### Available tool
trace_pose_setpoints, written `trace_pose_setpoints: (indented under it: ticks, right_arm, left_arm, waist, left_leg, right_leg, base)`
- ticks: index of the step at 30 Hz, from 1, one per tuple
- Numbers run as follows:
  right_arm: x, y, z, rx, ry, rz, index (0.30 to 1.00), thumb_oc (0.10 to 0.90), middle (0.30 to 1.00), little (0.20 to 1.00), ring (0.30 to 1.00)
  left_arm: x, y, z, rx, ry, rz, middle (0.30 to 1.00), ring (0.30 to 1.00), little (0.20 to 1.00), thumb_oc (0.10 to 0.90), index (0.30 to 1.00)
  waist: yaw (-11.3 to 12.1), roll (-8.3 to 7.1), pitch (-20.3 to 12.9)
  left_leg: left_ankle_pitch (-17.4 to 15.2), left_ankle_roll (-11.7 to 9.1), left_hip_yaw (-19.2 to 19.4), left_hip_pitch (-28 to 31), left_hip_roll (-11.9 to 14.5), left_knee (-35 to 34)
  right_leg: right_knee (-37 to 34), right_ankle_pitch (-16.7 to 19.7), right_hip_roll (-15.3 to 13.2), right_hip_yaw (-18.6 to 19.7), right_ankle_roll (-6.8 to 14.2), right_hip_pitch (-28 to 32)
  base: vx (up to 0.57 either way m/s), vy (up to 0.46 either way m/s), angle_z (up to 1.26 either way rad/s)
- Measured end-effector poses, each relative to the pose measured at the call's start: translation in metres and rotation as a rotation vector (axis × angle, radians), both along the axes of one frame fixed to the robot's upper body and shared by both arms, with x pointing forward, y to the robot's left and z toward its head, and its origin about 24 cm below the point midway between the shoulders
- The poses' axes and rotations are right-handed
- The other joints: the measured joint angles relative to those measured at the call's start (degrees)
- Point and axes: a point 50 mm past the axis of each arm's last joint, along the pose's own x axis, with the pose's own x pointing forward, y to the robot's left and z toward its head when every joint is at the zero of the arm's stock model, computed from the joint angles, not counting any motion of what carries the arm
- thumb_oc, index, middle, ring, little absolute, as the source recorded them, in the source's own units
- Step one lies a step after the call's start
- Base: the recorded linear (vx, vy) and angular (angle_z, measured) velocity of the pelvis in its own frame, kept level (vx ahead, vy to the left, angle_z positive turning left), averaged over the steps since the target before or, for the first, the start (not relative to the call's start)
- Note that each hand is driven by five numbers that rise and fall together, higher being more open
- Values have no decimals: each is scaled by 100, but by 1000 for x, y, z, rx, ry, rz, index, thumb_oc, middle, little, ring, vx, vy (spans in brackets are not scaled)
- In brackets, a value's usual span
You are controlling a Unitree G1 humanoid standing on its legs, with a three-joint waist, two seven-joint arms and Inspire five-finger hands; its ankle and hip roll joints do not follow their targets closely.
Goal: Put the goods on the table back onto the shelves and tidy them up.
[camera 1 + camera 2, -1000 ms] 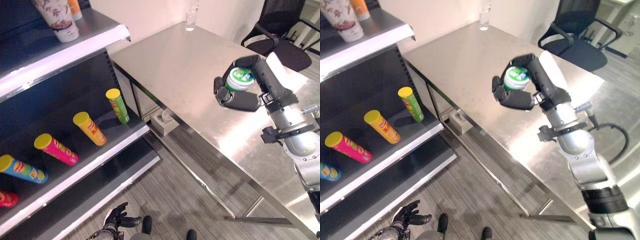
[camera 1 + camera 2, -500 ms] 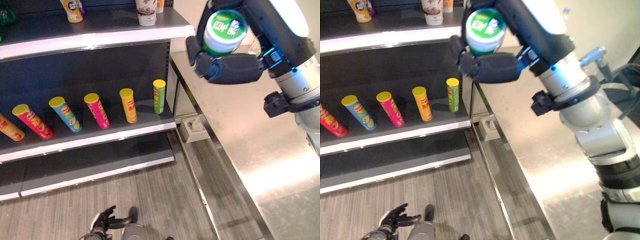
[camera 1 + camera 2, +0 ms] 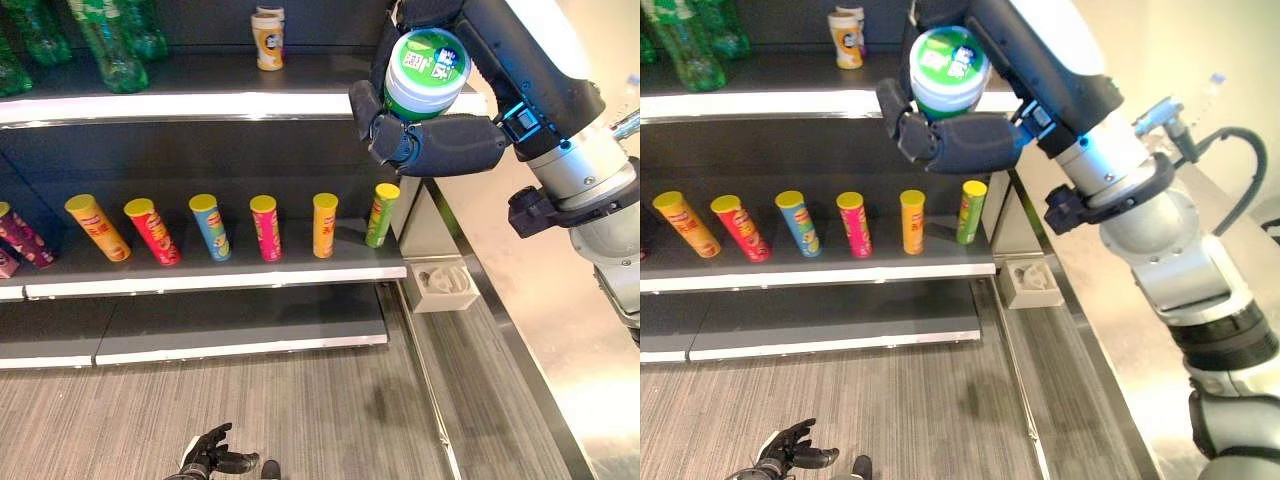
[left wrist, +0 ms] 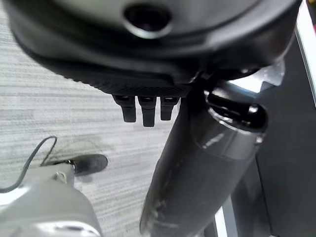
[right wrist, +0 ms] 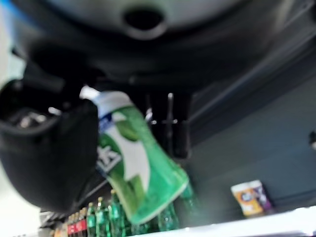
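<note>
Green-and-white plastic tub with a green lid (image 3: 425, 72) sits upper centre of the frame, pinched between curled fingers and thumb of the right hand (image 3: 430, 140), lid facing the camera, likely for carrying to the dark upper shelf (image 3: 200, 80). Open shelf room lies right of the small yellow cup (image 3: 266, 40). The left hand (image 3: 212, 462), low in frame, hangs loosely spread and empty.

floor (image 3: 300, 400): grey wood-grain planks below the unit | box (image 3: 446, 285): small pale open box on the floor, just beside the steel table's edge and the lower board's right end | white wall (image 3: 1200, 40): plain, behind the table at upper right
</note>
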Motion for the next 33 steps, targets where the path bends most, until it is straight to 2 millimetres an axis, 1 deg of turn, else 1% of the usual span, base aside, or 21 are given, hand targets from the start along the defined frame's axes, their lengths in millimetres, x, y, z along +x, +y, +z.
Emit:
trace_pose_setpoints:
  ticks: [3, 6, 7, 8, 14, 15, 16, 17, 18, 19, 20, 21, 22, 23, 24, 25, 26, 27, 30, 33]
  right_arm:
    - [12, 3, -7, -2, 51, -15, 300, 400, 300, 300, 300]
    - [21, 2, -11, 5, 90, -40, 300, 400, 300, 300, 300]
    - [24, 1, -12, 13, 101, -50, 300, 400, 300, 300, 300]
    - [28, 1, -12, 19, 106, -58, 300, 400, 300, 300, 300]
    - [50, -13, -16, 66, 165, -175, 300, 400, 300, 300, 300]
    - [55, -20, -18, 77, 173, -211, 300, 400, 300, 300, 300]
    - [57, -25, -18, 81, 182, -243, 300, 400, 300, 300, 300]
    - [61, -33, -18, 84, 194, -289, 300, 400, 300, 300, 300]
    - [64, -36, -18, 88, 201, -306, 300, 400, 300, 300, 300]
    - [67, -36, -17, 83, 204, -315, 300, 400, 300, 300, 300]
    - [68, -34, -13, 77, 197, -316, 300, 400, 300, 300, 300]
    - [70, -30, -6, 70, 181, -313, 300, 400, 300, 300, 300]
    - [68, -31, -2, 73, 162, -315, 300, 400, 300, 300, 300]
    - [68, -34, -3, 63, 166, -331, 300, 400, 300, 300, 300]
    - [69, -34, -3, 60, 173, -341, 300, 400, 300, 300, 300]
    - [70, -34, -3, 59, 175, -342, 300, 400, 300, 300, 300]
    - [69, -35, -3, 61, 173, -344, 300, 400, 300, 300, 300]
    - [69, -35, -1, 61, 167, -346, 300, 400, 300, 300, 300]
    - [68, -35, 3, 67, 155, -343, 300, 400, 300, 300, 300]
    - [66, -32, 3, 64, 149, -330, 300, 400, 300, 300, 300]
  left_arm:
    - [-3, 6, 1, 15, 9, 2, 900, 900, 900, 800, 900]
    - [-3, 5, 1, 14, 8, 0, 900, 900, 900, 800, 900]
    - [-4, 6, 1, 15, 9, 3, 900, 900, 900, 800, 900]
    - [-4, 6, 1, 14, 10, 3, 900, 900, 900, 800, 900]
    - [1, 5, 2, 11, -6, 6, 900, 900, 900, 800, 900]
    - [5, 5, 3, 13, -14, 3, 900, 900, 900, 800, 900]
    - [7, 3, 3, 13, -16, -4, 900, 900, 900, 800, 900]
    - [18, 0, 6, 14, -42, -24, 900, 900, 900, 800, 900]
    - [22, 0, 7, 13, -55, -22, 900, 900, 900, 800, 900]
    - [24, 1, 8, 11, -67, -9, 900, 900, 900, 800, 900]
    - [27, 1, 10, 10, -76, -3, 900, 900, 900, 800, 900]
    - [32, 2, 11, 12, -89, -5, 900, 900, 900, 800, 900]
    - [39, 2, 14, 15, -104, -17, 900, 900, 900, 800, 900]
    - [39, 2, 14, 14, -106, -18, 900, 900, 900, 800, 900]
    - [35, 3, 13, 15, -99, -16, 900, 900, 900, 800, 900]
    - [30, 2, 11, 13, -85, -12, 900, 900, 900, 800, 900]
    - [22, -3, 7, 4, -58, -25, 900, 900, 900, 800, 900]
    - [19, -7, 5, -5, -46, -39, 900, 900, 900, 800, 900]
    - [16, -16, 2, -36, -34, -70, 900, 900, 900, 800, 900]
    - [17, -16, 2, -35, -36, -66, 900, 900, 900, 800, 900]
  waist:
    - [120, -71, -104]
    - [166, -89, -111]
    - [232, -96, -112]
    - [238, -92, -113]
    - [388, -80, -99]
    - [363, -59, -82]
    - [291, -22, -66]
    - [260, 39, -9]
    - [288, 45, 33]
    - [344, 34, 62]
    - [384, 34, 123]
    - [401, 76, 237]
    - [273, 169, 347]
    - [172, 199, 346]
    - [220, 199, 349]
    - [224, 195, 352]
    - [101, 187, 353]
    - [8, 185, 352]
    - [36, 122, 364]
    - [49, 50, 387]
  left_leg:
    - [22, 37, 46, -79, -5, -57]
    - [54, 72, 28, -114, -32, -58]
    - [54, 83, -14, -177, -61, -50]
    - [53, 86, -30, -202, -79, -44]
    - [44, 162, -206, -305, -213, -47]
    - [38, 211, -364, -361, -256, -40]
    - [72, 257, -571, -381, -284, -51]
    - [140, 347, -745, -324, -270, -91]
    - [123, 375, -827, -310, -270, -84]
    - [75, 440, -896, -315, -285, -76]
    - [63, 457, -902, -317, -282, -76]
    - [62, 459, -971, -322, -246, -77]
    - [121, 363, -1242, -416, -161, -54]
    - [209, 241, -1426, -461, -146, -73]
    - [226, 206, -1393, -446, -63, -74]
    - [219, 193, -1370, -418, -41, -75]
    - [270, 116, -1371, -406, -43, -78]
    - [277, 106, -1372, -406, -54, -99]
    - [268, 90, -1341, -403, -61, -134]
    - [248, 62, -1331, -375, -105, -136]
  right_leg:
    - [6, 40, 2, 81, 60, -147]
    - [-6, 57, -17, 88, 97, -170]
    - [-5, 68, -47, 85, 100, -194]
    - [-6, 67, -62, 82, 101, -218]
    - [38, 30, -172, 90, 165, -251]
    - [138, 2, -157, 325, 205, -250]
    - [256, -11, -147, 685, 227, -250]
    - [618, -98, -154, 1240, 429, -399]
    - [669, -262, -156, 1508, 690, -447]
    - [413, -330, -163, 1794, 815, -459]
    - [257, -324, -175, 1968, 837, -524]
    - [80, -201, -105, 2213, 905, -654]
    - [-196, 169, 57, 2415, 976, -592]
    - [-540, 420, 118, 2230, 670, -367]
    - [-856, 613, 222, 2103, 521, -150]
    - [-904, 612, 251, 2077, 522, -80]
    - [-996, 604, 262, 1941, 532, 58]
    - [-1081, 604, 260, 1832, 532, 151]
    - [-1166, 596, 260, 1817, 542, 179]
    - [-1284, 604, 247, 1802, 536, 279]
  base:
    - [-46, 126, -11]
    - [-37, 118, 7]
    - [-33, 151, 12]
    - [-20, 123, 9]
    - [9, 62, 19]
    - [58, -22, 63]
    - [85, -27, 95]
    - [88, -18, 82]
    - [98, -8, 53]
    - [66, -29, 16]
    - [56, -25, 8]
    - [44, -35, 46]
    - [87, -17, 89]
    - [92, -36, 94]
    - [131, -72, 58]
    - [96, -67, 38]
    - [65, -51, 52]
    - [38, -27, 53]
    - [29, -31, 10]
    - [41, -40, 4]
